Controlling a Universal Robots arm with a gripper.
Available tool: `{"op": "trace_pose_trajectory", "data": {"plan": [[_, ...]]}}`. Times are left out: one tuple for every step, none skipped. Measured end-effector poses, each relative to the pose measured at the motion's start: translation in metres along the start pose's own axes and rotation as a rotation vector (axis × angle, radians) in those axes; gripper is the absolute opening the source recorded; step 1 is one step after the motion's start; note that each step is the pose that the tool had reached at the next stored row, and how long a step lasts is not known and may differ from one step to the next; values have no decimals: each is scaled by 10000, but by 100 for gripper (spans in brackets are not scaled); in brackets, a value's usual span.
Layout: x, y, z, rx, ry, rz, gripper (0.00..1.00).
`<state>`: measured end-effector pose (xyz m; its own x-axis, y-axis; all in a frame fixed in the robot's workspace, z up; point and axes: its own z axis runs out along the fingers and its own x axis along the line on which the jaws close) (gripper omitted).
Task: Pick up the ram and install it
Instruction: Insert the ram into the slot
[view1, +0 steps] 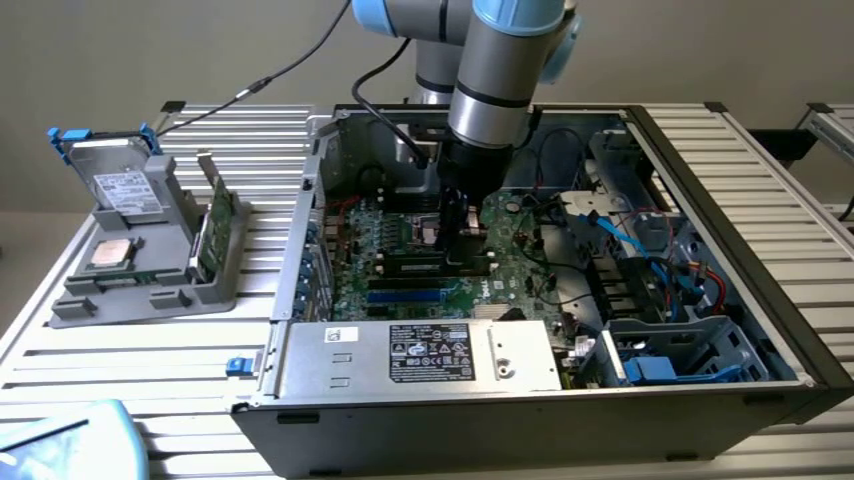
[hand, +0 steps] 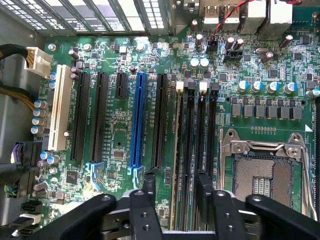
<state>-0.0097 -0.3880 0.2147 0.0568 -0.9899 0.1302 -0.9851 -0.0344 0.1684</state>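
Claw (hand: 175, 181): released, fingers (hand: 202, 184) apart, grasping nothing; low over the memory slots just beside the socket (hand: 262, 175).
Ram (hand: 176, 145): thin green stick on edge in the memory slot farthest from the socket of the 4, between the 2 fingers; full seating cannot be told.
Arm (view1: 497, 70): reaches down into the case (view1: 534, 440), above the socket.
Holder (view1: 134, 285): on the bench (view1: 134, 350), well apart from the socket, at the exterior view's left; carries a drive (view1: 123, 185), a processor (view1: 110, 255) and 1 more green stick (view1: 216, 225), upright.
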Motion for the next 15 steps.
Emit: {"op": "trace_pose_trajectory", "data": {"plan": [[0, 0, 0, 0, 0, 0, 52], [0, 0, 0, 0, 0, 0, 52], [0, 0, 0, 0, 0, 0, 52], [0, 0, 0, 0, 0, 0, 52], [0, 0, 0, 0, 0, 0, 52], [0, 0, 0, 0, 0, 0, 52], [0, 0, 0, 0, 0, 0, 52], [0, 0, 0, 0, 0, 0, 52], [0, 0, 0, 0, 0, 0, 52], [0, 0, 0, 0, 0, 0, 52], [0, 1, -2, 1, -3, 0, 52], [0, 8, -2, 10, -7, 2, 52], [0, 17, -5, 16, -7, 2, 52], [1, 26, -12, 22, -7, 2, 52], [2, 34, -20, 25, -6, 2, 52]]}}
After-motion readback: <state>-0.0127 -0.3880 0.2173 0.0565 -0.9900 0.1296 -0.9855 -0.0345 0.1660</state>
